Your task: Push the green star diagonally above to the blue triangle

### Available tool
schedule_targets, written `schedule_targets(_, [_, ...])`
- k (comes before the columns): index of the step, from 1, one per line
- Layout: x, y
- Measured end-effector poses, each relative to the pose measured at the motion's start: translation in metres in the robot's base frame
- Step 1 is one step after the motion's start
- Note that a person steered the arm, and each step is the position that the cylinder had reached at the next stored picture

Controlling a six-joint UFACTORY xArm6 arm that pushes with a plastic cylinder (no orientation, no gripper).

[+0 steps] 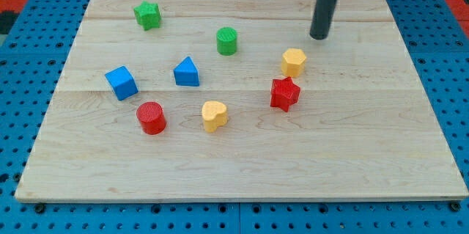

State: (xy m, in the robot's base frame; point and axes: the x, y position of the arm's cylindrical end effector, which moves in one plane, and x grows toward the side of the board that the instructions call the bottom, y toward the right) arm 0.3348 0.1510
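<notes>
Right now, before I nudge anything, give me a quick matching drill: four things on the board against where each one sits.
Things:
1. green star
2. blue triangle
3. red star
4. my tip

Places:
A. just below the yellow hexagon
B. top right of the view, above the yellow hexagon, touching no block
C. between the blue cube and the green cylinder
D. top left of the view, farthest up of all blocks

Pairs: 1-D, 2-C, 3-A, 4-B

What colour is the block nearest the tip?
Yellow: the yellow block, just below my tip in the camera view.
</notes>
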Motion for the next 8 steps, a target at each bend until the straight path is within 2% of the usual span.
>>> schedule_targets(1, [0.046,-0.014])
schedule_targets(2, [0.064,-0.067])
schedule_targets(3, [0.056,-0.067])
schedule_targets(4, [-0.007,-0.044])
schedule_targets(5, [-0.052,-0.118])
schedule_targets(7, [-0.113,-0.277])
schedule_targets(8, [-0.102,-0.287])
